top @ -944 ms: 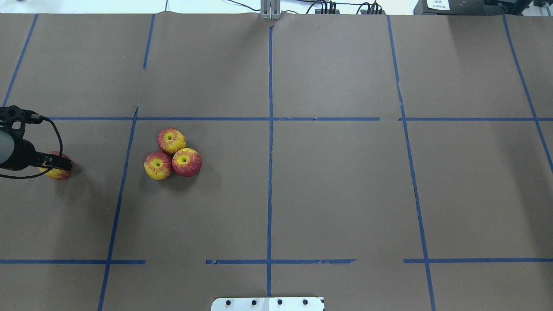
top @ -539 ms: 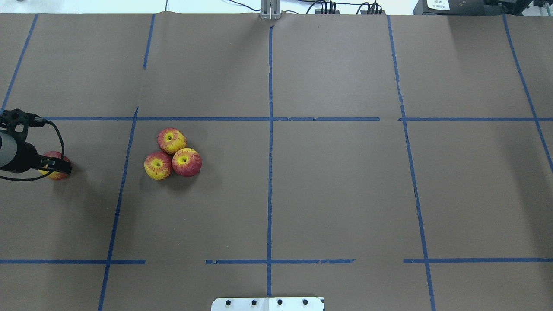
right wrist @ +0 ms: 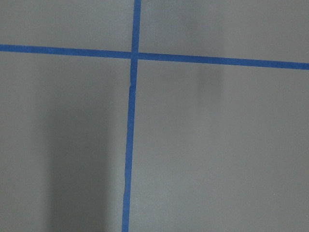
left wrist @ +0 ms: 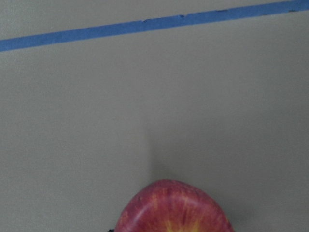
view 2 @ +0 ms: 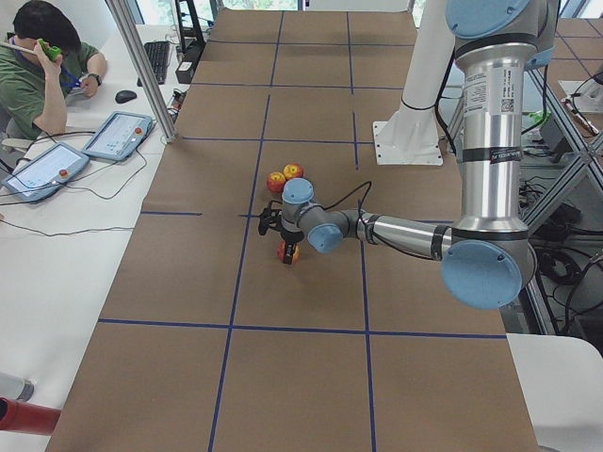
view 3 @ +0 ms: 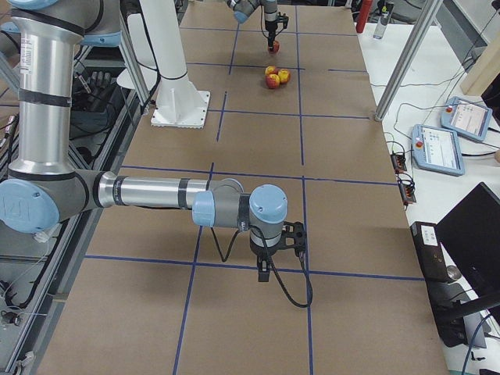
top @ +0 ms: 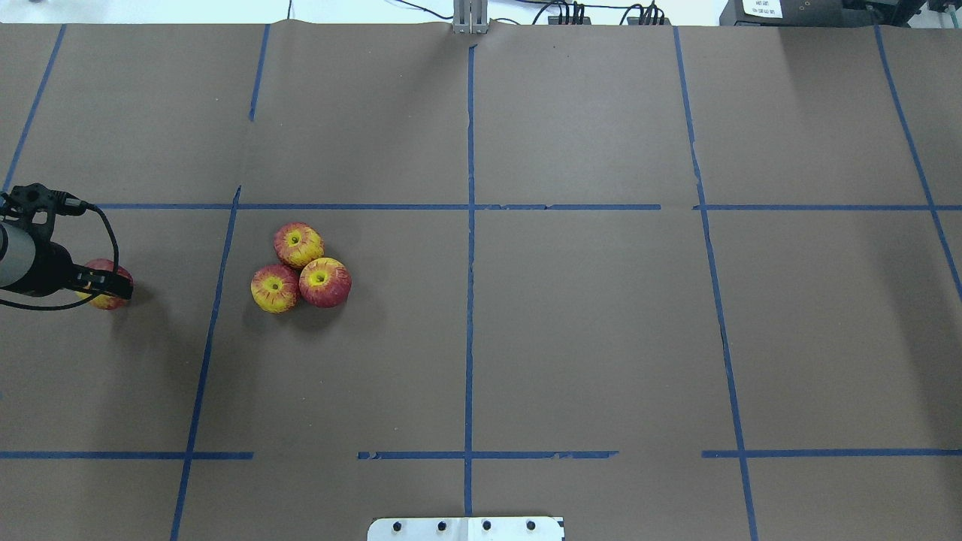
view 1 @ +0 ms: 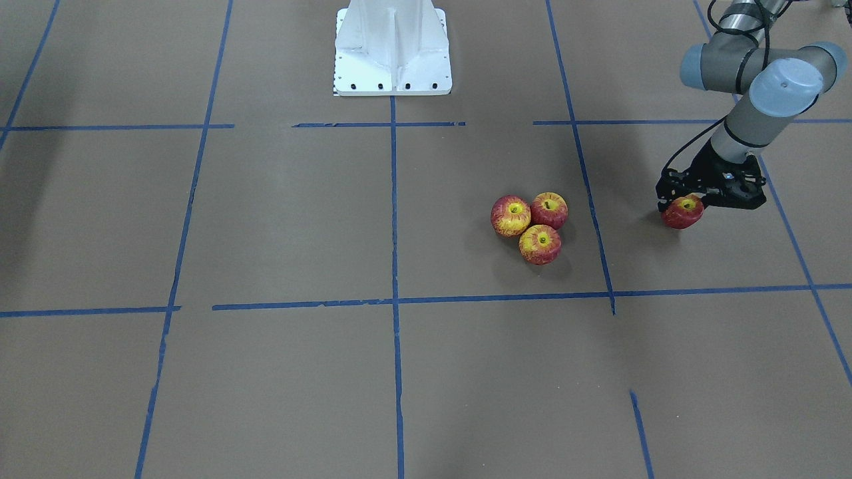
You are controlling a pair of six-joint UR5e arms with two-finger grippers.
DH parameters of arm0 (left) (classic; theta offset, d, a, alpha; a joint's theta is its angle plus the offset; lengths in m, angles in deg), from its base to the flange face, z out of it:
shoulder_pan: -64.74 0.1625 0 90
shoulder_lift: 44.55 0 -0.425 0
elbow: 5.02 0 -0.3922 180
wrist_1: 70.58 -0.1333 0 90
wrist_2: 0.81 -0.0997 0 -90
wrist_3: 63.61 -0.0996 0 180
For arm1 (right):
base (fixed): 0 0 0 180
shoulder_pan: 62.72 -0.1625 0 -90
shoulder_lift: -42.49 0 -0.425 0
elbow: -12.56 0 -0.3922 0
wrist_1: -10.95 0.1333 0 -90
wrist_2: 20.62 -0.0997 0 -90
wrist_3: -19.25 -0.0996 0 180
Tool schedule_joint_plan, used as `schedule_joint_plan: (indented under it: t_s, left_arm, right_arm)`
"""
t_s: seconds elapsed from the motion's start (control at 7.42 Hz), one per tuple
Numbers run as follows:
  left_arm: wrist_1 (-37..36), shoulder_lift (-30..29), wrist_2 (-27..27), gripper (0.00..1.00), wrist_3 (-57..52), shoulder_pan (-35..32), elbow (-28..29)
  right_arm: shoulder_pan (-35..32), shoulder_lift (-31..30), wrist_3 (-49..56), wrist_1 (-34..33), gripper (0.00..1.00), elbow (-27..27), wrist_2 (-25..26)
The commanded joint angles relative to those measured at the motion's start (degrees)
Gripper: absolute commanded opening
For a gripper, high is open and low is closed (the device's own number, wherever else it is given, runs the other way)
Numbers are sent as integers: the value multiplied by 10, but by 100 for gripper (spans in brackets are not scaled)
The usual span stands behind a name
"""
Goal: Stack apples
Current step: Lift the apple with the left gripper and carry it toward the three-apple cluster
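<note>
Three red-and-yellow apples (top: 325, 282) sit touching in a cluster left of the table's middle, stems up; they also show in the front view (view 1: 540, 243) and far off in the right side view (view 3: 273, 76). A fourth apple (top: 111, 300) is at the far left, held in my left gripper (top: 105, 284), which is shut on it close above the paper. The front view shows this apple (view 1: 682, 211) under the gripper (view 1: 692, 199), and the left wrist view shows its top (left wrist: 174, 208). My right gripper (view 3: 266, 269) hangs over the table's other end; I cannot tell if it is open.
Brown paper with blue tape lines (top: 470, 300) covers the table. The white robot base (view 1: 393, 46) stands at the near middle edge. In the left side view an operator (view 2: 42, 66) sits by tablets (view 2: 118, 135) and a metal post (view 2: 146, 71).
My left gripper has shifted a little to the right with the apple in it, toward the cluster. The three clustered apples have not moved.
</note>
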Motion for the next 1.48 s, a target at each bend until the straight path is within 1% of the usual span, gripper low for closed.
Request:
schedule_joint_plan:
  t_s: [0.0,0.13,0.27,0.54,0.67,0.81,0.94,1.08,1.35]
  left_arm:
    - [-51,-12,7,24,14,-1,-52]
    - [-89,-36,4,24,40,-2,-71]
    - [-118,-76,4,24,85,-2,-79]
    - [-203,-167,2,22,156,-1,-80]
    - [-226,-192,1,22,188,3,-80]
    - [-234,-205,-3,22,225,18,-80]
    - [-250,-223,-38,22,255,40,-73]
    - [-258,-233,-49,21,275,62,-70]
    - [-257,-240,-50,22,300,82,-70]
  right_arm:
    - [0,0,0,0,100,0,0]
    - [0,0,0,0,100,0,0]
    - [0,0,0,0,100,0,0]
    - [0,0,0,0,100,0,0]
    - [0,0,0,0,100,0,0]
    - [0,0,0,0,100,0,0]
    - [0,0,0,0,100,0,0]
    - [0,0,0,0,100,0,0]
    - [0,0,0,0,100,0,0]
